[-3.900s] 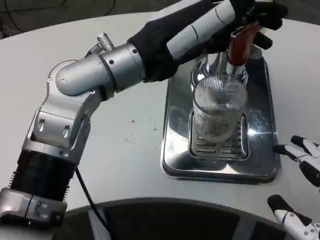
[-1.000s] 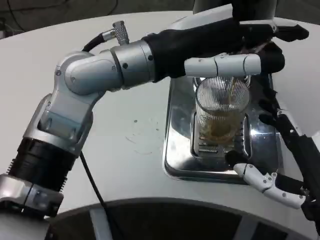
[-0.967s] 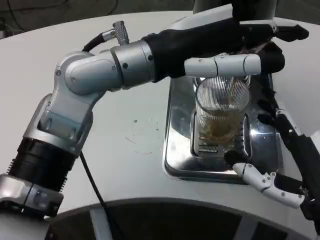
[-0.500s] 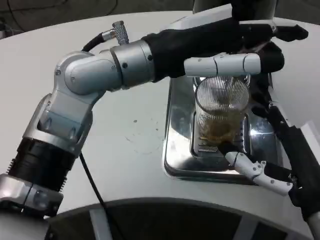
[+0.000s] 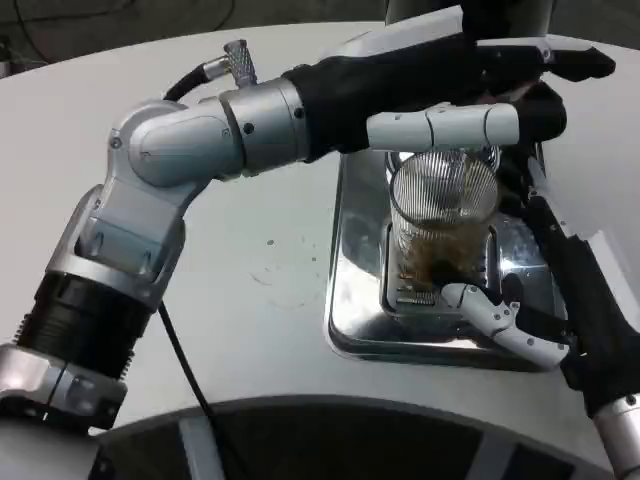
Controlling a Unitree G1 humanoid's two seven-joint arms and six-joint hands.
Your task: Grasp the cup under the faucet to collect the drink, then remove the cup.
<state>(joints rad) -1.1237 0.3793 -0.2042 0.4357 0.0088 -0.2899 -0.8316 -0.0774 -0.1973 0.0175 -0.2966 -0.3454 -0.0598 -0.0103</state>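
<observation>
I'm keeping the left hand [image 5: 480,90] up at the faucet, fingers hiding what they press, can't tell its grip. Cup [image 5: 442,225], part-filled w/ amber drink, is standing on the drip tray [image 5: 355,300]. I'm bringing the right hand [image 5: 545,300], fingers spread, round it, ready to grasp & lift out.

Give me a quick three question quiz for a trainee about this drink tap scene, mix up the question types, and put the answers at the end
1. True or false: the ribbed glass cup stands on the grille of the metal drip tray.
2. Which hand reaches in beside the cup's base? A) left hand B) right hand
3. Fill in: the liquid in the cup looks ____ in colour.

Key
1. True; it sits upright on the slotted grille.
2. B. The right hand comes in from the right, with a black fingertip at the cup's foot. The left hand is up above the cup's rim.
3. Amber; it fills only the lower part of the cup.
</observation>
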